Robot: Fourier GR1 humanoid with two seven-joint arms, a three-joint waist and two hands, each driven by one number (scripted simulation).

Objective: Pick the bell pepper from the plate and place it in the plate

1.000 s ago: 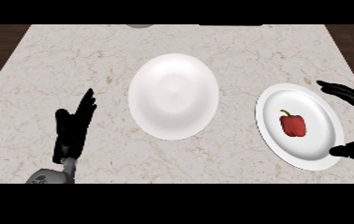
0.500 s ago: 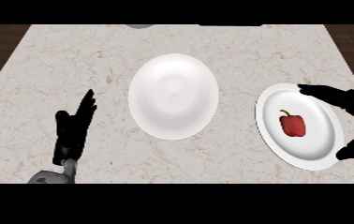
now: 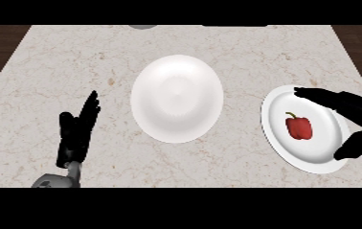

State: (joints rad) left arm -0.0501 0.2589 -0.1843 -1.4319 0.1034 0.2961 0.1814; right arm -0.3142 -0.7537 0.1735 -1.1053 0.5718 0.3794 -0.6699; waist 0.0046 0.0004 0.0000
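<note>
A red bell pepper (image 3: 298, 127) with a green stem lies on a white plate (image 3: 283, 142) at the right of the counter. My right hand (image 3: 338, 103) comes in from the right edge, open, its fingers stretched over the plate's upper rim and its thumb (image 3: 350, 145) at the plate's right side, the pepper between them and untouched. A second, bare white plate (image 3: 177, 97) sits in the counter's middle. My left hand (image 3: 76, 133) rests open at the lower left, fingers up.
The marble counter (image 3: 84, 70) ends in dark wood at the left and right sides. A grey object (image 3: 142, 27) shows at the far edge.
My right hand has moved left from the edge, further over the pepper's plate, with the thumb now beside the plate's right rim. The left hand and both plates stay put.
</note>
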